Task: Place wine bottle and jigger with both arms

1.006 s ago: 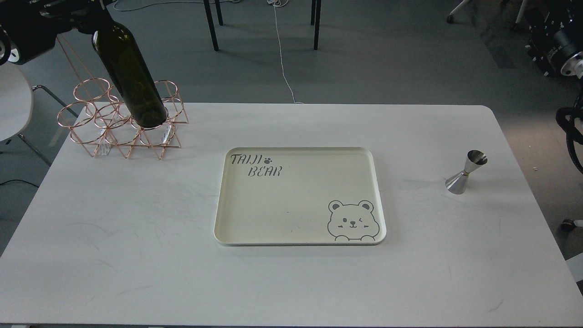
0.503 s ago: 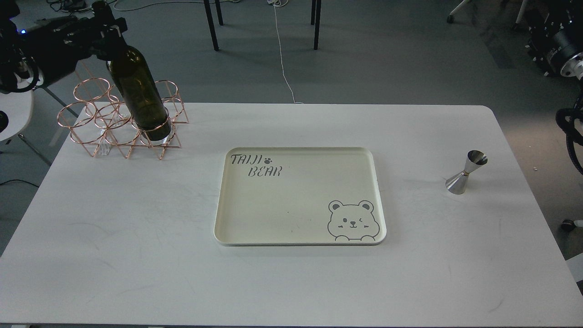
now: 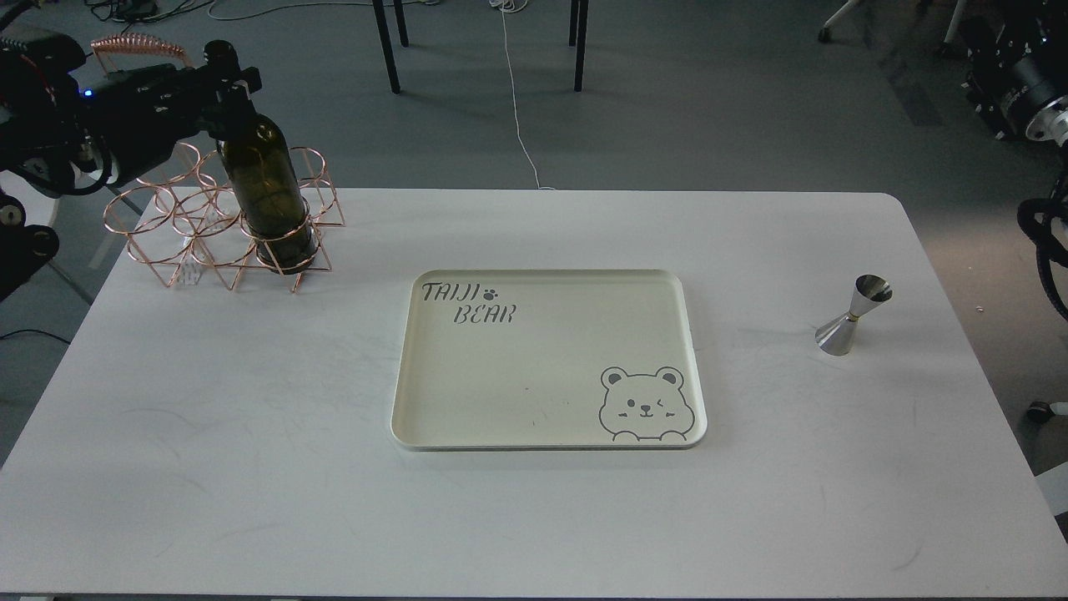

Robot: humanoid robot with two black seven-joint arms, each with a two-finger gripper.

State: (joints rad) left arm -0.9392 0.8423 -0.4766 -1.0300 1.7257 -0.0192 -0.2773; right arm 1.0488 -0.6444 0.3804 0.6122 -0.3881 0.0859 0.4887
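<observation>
The dark olive-green wine bottle (image 3: 265, 190) stands nearly upright with its base inside a front ring of the copper wire rack (image 3: 167, 225) at the table's far left. My left gripper (image 3: 227, 85) is shut on the bottle's neck, with the arm coming in from the left edge. The silver jigger (image 3: 853, 316) stands upright on the white table (image 3: 250, 434) at the right, by itself. My right arm shows only as thick black parts at the right edge (image 3: 1026, 83); its gripper is out of view.
A cream tray (image 3: 551, 434) printed with "TAIJI BEAR" and a bear face lies in the middle of the table. Chair legs and a white cable are on the floor beyond the far edge.
My left gripper has come down and a little right with the bottle. The bottle has gone from tilted above the rack to nearly upright, sunk into the rack's ring.
</observation>
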